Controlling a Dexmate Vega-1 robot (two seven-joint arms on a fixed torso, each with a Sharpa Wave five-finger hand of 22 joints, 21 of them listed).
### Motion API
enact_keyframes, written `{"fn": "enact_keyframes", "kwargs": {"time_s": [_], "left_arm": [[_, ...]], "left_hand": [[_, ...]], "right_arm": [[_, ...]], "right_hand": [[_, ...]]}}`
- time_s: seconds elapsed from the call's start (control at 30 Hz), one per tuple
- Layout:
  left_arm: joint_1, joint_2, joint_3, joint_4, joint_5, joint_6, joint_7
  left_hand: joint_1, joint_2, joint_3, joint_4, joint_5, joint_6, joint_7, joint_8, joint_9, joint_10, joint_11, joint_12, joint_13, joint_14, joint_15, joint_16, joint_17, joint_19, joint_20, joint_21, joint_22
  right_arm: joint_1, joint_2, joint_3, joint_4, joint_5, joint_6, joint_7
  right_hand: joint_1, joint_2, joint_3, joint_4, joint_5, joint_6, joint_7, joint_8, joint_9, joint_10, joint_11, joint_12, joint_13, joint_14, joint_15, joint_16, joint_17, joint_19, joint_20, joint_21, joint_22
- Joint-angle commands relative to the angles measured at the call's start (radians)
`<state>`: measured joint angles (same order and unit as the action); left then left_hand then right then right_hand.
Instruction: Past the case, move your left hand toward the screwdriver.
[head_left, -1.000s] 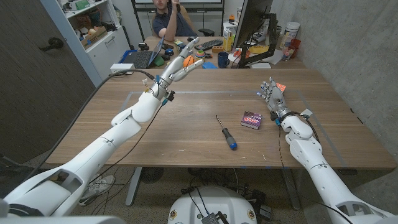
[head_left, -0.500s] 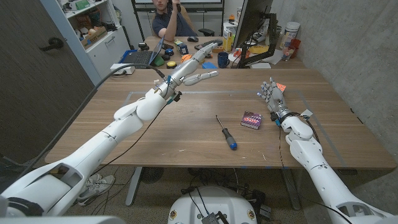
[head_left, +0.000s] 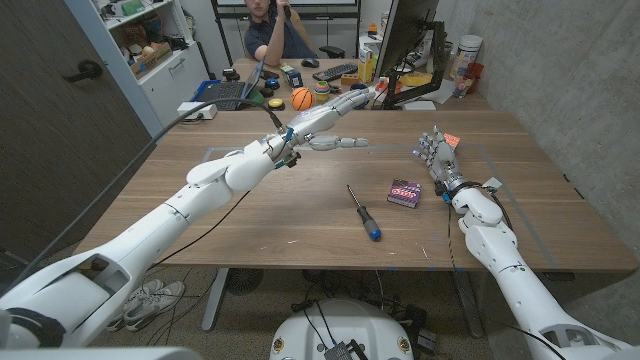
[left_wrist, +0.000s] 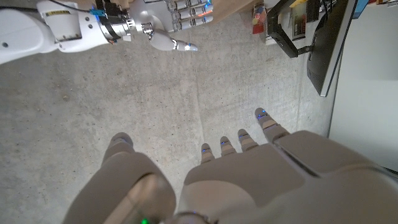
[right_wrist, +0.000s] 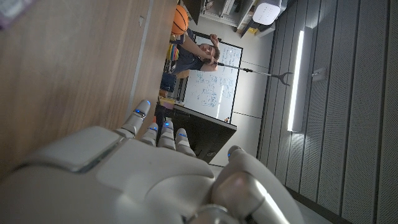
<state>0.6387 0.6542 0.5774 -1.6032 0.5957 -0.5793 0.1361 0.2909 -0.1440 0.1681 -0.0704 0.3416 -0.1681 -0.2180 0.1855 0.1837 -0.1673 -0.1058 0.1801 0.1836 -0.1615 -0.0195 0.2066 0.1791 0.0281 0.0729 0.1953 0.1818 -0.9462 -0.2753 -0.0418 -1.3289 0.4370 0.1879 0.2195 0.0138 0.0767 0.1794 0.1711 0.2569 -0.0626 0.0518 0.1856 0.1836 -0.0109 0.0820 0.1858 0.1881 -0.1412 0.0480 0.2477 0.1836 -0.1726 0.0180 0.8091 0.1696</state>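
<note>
Where the bench (head_left: 250, 215) carries the task's things, the listing runs as follows.

Screwdriver (head_left: 364, 212) — blue handle, dark shaft, lying flat near the bench's middle, handle end toward 5 o'clock, tip toward 11 o'clock. Nothing touches it.

Case (head_left: 404, 191) — small, dark, with pink lettering on its lid; closed, so its contents cannot be told. It lies just beside the screwdriver, at about 2 o'clock from it, apart from it.

Left hand (head_left: 325, 122) — raised above the bench, well apart from the screwdriver at about 11 o'clock from it, fingers side by side and reaching toward 2 o'clock; it holds nothing. The left wrist view (left_wrist: 249, 174) shows the same fingers against a grey wall.

Right hand (head_left: 437, 156) — at 1 o'clock from the case, near it, fingers extended upward and set loosely side by side, holding nothing; whether it rests on the bench cannot be told.

Background — a person (head_left: 272, 25) seated beyond the far edge at 12 o'clock; an orange ball (head_left: 301, 98) on a cluttered desk; a shelf unit at 10 o'clock with assorted goods, too small to identify.
</note>
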Motion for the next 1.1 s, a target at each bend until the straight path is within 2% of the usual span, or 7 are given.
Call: {"fn": "enact_keyframes", "kwargs": {"time_s": [0.03, 0.57, 0.8, 1.1], "left_arm": [[-0.031, 0.019, 0.057, -0.037, 0.079, 0.027, -0.088], [-0.079, 0.024, 0.121, -0.062, 0.062, 0.073, -0.301], [-0.096, 0.025, 0.137, -0.072, 0.056, 0.092, -0.369], [-0.116, 0.022, 0.156, -0.076, 0.051, 0.114, -0.442]], "left_hand": [[0.013, -0.001, 0.001, -0.006, 0.006, -0.030, -0.002, 0.002, 0.005, -0.009, 0.000, 0.002, 0.004, 0.007, -0.006, 0.003, 0.002, 0.004, -0.003, 0.002, 0.002], [0.057, 0.001, -0.010, -0.027, 0.012, -0.047, -0.002, 0.006, 0.006, 0.029, -0.013, 0.016, 0.003, 0.068, -0.034, 0.022, 0.001, 0.037, 0.005, 0.008, 0.000], [0.076, 0.001, -0.013, -0.035, 0.015, -0.044, -0.002, 0.010, 0.006, 0.046, -0.030, 0.019, 0.003, 0.080, -0.040, 0.023, 0.000, 0.051, 0.003, 0.010, -0.001], [0.121, 0.010, -0.018, -0.052, 0.020, 0.006, -0.002, 0.032, 0.011, 0.108, -0.051, 0.029, 0.002, 0.099, -0.044, 0.020, -0.002, 0.085, -0.002, 0.013, -0.003]], "right_arm": [[0.006, 0.005, 0.004, 0.016, 0.002, 0.002, 0.006], [0.018, 0.012, 0.005, 0.039, 0.001, 0.005, 0.010], [0.026, 0.017, 0.006, 0.052, 0.000, 0.004, 0.010], [0.036, 0.022, 0.008, 0.065, 0.000, 0.002, 0.009]], "right_hand": [[-0.002, 0.031, -0.003, 0.000, 0.006, -0.008, -0.002, 0.006, 0.004, 0.001, 0.007, 0.006, 0.005, -0.005, 0.005, -0.004, 0.003, -0.041, 0.002, -0.002, 0.004], [-0.004, 0.031, -0.009, 0.001, 0.007, -0.007, -0.002, 0.005, 0.004, 0.003, 0.004, 0.007, 0.005, -0.003, 0.005, -0.004, 0.003, -0.038, 0.002, -0.008, 0.004], [-0.004, 0.031, -0.012, 0.002, 0.007, -0.007, -0.002, 0.005, 0.004, 0.004, 0.004, 0.007, 0.005, -0.003, 0.003, -0.004, 0.003, -0.037, 0.002, -0.011, 0.005], [-0.005, 0.031, -0.015, 0.002, 0.007, -0.007, -0.002, 0.005, 0.004, 0.006, 0.006, 0.008, 0.005, 0.001, 0.002, -0.003, 0.003, -0.036, 0.002, -0.015, 0.005]]}}
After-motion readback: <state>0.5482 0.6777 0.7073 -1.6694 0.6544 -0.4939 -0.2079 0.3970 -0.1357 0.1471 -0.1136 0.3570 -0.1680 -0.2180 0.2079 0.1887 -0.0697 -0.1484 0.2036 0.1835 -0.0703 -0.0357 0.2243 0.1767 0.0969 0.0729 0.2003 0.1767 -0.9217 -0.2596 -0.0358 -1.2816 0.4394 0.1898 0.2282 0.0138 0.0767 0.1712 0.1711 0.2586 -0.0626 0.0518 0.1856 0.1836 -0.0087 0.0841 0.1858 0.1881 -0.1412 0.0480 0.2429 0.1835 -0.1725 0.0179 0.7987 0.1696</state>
